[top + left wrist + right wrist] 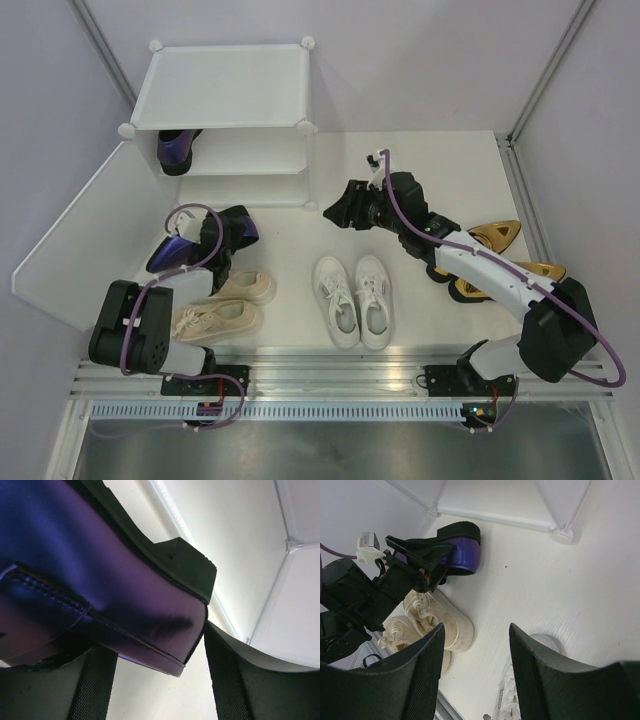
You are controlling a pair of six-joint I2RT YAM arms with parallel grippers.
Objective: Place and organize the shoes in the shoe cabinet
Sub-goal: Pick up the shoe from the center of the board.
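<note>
While our left fingers [95,680] were closing on a purple loafer [172,252] just before the shoe cabinet [225,85], right fingers [420,680] spread empty, we judged it next needed tucking in beside its mate [176,150].

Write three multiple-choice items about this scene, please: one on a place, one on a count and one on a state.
1. Where is the glossy purple loafer that no gripper is closing on? A in the white translucent plastic shoe cabinet; B on that cabinet's top; C behind the cabinet.
2. How many beige lace-up sneakers lie on the white table? A one; B two; C four.
3. How is the right gripper? A open and empty; B shut on a shoe; C shut on a door.
Key: 1 A, it shows under the cabinet's top panel; 2 B, a pair lies together; 3 A, nothing sits between its fingers.
</note>
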